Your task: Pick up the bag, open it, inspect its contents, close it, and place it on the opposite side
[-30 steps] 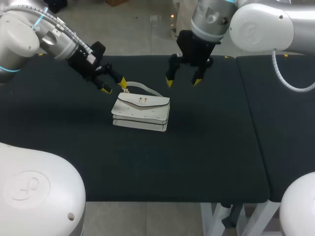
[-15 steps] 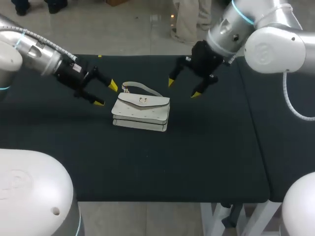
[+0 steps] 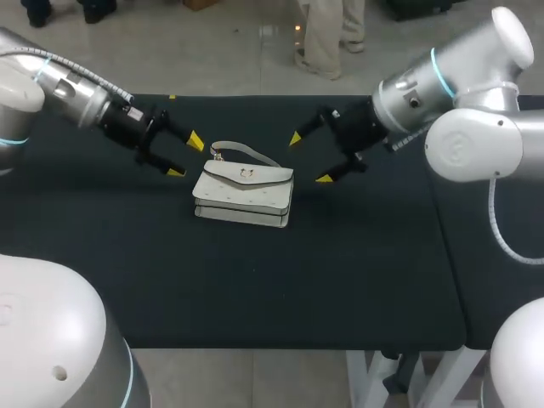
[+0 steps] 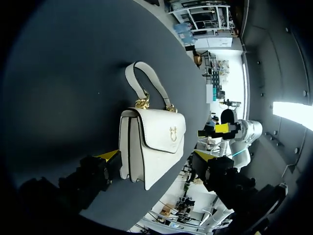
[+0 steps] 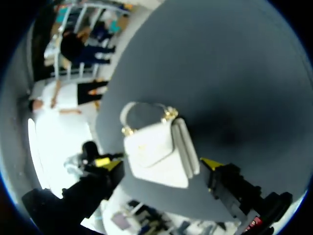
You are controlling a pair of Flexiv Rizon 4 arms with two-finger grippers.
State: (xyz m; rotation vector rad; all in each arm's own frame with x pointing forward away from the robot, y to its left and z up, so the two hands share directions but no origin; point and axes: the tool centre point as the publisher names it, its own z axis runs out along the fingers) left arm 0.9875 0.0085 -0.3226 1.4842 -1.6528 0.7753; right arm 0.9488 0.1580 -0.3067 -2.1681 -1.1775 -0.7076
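Over the counter (image 3: 255,280), your left gripper (image 3: 185,156) and right gripper (image 3: 310,158) flank the white bag (image 3: 245,194), both spread apart; a lopsided pinch could shove it sideways.

Even overhead light falls on my dark table (image 3: 255,280), the white bag (image 3: 245,194) casting only a thin, soft shadow. Beside my right pincer (image 5: 162,163) the room (image 5: 56,139) burns out in white glare; a bright panel (image 4: 293,110) flares past my left pincer (image 4: 155,155).
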